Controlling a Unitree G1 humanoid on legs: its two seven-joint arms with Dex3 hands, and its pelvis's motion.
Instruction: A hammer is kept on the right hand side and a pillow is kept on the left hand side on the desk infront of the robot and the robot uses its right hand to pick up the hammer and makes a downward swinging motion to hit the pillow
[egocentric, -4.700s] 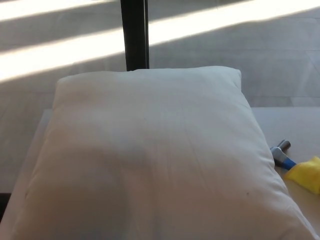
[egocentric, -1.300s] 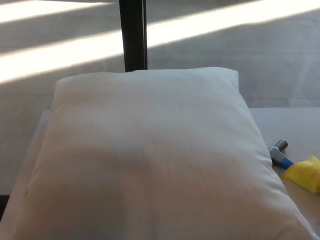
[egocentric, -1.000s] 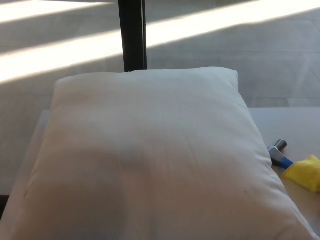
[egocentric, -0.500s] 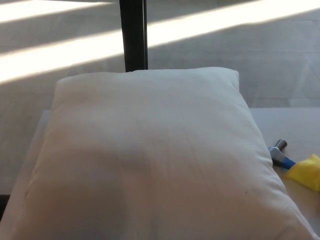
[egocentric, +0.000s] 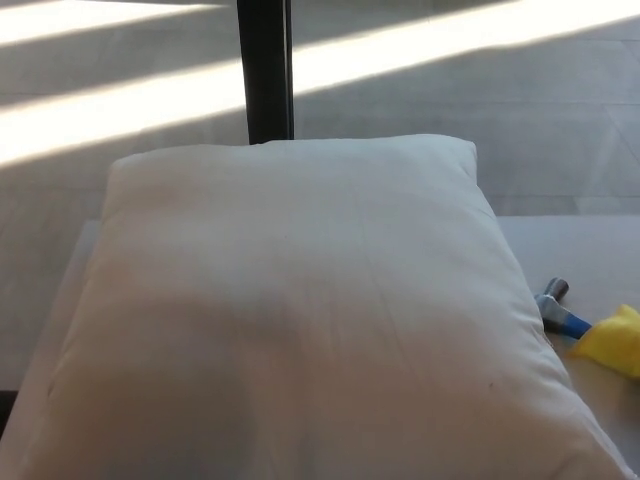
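Hammer (egocentric: 560, 312) first: only a short stretch of it shows, lying flat on the worktop (egocentric: 590, 250) at the right side, just beside the pillow's right edge. What can be seen is a grey metal end pointing up and away toward the far side, then a blue section running down and to the right. The blue part disappears under a yellow thing (egocentric: 612, 340), soft-edged and bright, which sits at the very right border and is cut off by the edge of the view; whether it is a cloth or part of the hammer's grip cannot be told. The metal end looks to touch or nearly touch the pillow's side seam, though the pillow bulges over it and hides the exact contact.

A white pillow (egocentric: 300, 310) takes up most of the view, lying flat on the pale worktop, square with its corners toward the far left and far right. It is plump, lightly creased, with a grey shadow across its near half. It covers the worktop from the left edge across to the hammer, leaving a bare strip on the right.

Beyond the worktop is a grey floor (egocentric: 480, 130) crossed by slanting bands of sunlight (egocentric: 130, 110). A dark upright post (egocentric: 265, 70) rises behind the pillow's far edge.

Neither robot hand, left or right, shows anywhere, so nothing can be said of their fingers. Whether anything holds the hammer cannot be seen.
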